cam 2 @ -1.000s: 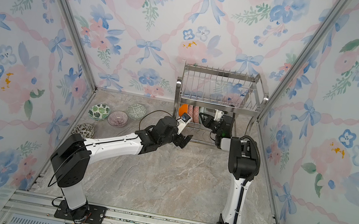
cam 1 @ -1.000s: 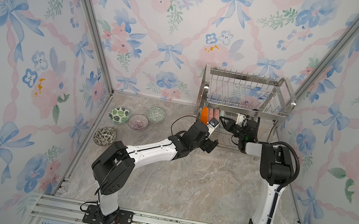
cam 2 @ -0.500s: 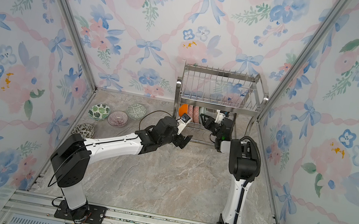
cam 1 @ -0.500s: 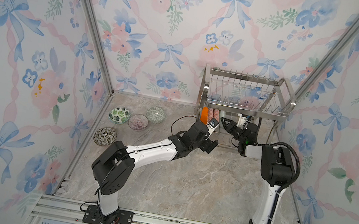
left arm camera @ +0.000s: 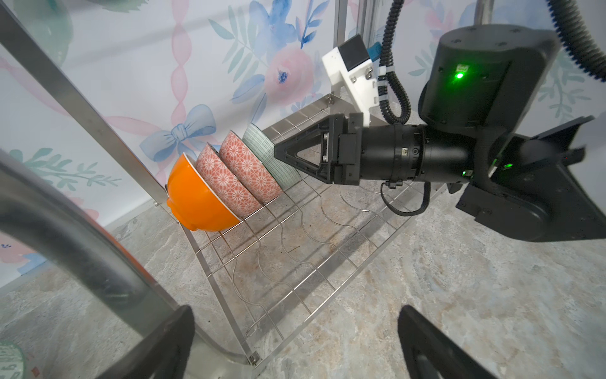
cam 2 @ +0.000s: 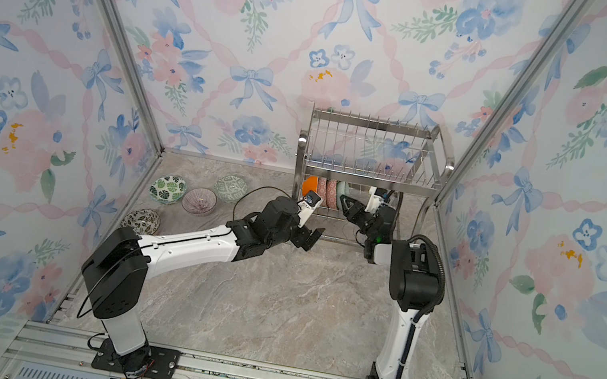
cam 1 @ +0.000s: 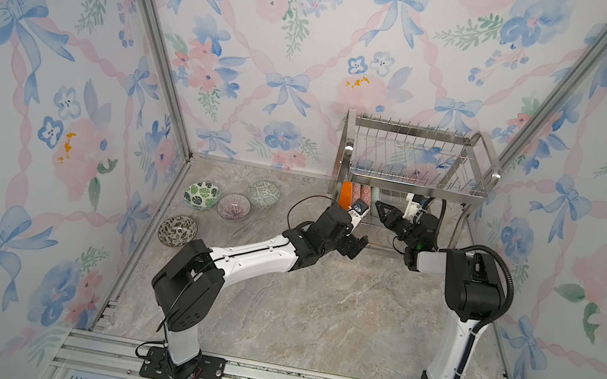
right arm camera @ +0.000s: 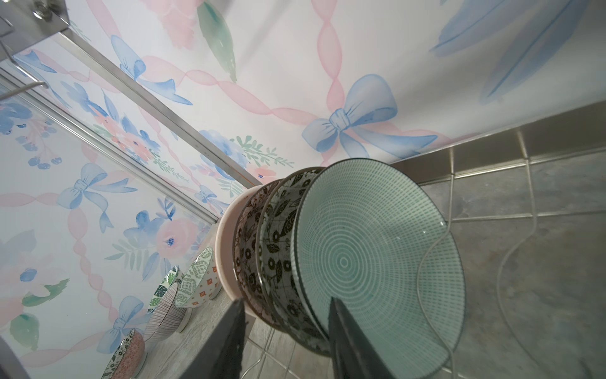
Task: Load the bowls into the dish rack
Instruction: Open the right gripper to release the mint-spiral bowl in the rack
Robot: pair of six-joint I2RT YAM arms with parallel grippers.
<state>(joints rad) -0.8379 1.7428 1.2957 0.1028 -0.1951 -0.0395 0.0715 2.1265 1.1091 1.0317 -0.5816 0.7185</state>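
My claw [right arm camera: 285,300] is parted: one finger [right arm camera: 229,338] is outside the stack, the other is in front of the green ringed bowl [right arm camera: 377,259]. Contact is unclear. That bowl stands on edge on the rack [right arm camera: 485,160], nested against two red patterned bowls [right arm camera: 278,236] and an orange bowl [right arm camera: 226,239]. Beyond on the stone table [right arm camera: 557,262] are the green geometric bowl [right arm camera: 200,282], leaf bowl [right arm camera: 165,287], striped bowl [right arm camera: 164,316] and red-sided bowl [right arm camera: 129,352].

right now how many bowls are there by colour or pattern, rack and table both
orange bowl: 1
red patterned bowls: 2
green dashed bowl: 1
green leaf bowl: 1
purple lined bowl: 1
green geometric bowl: 1
dark leaf bowl: 1
total: 8, with 4 in the dish rack and 4 on the table
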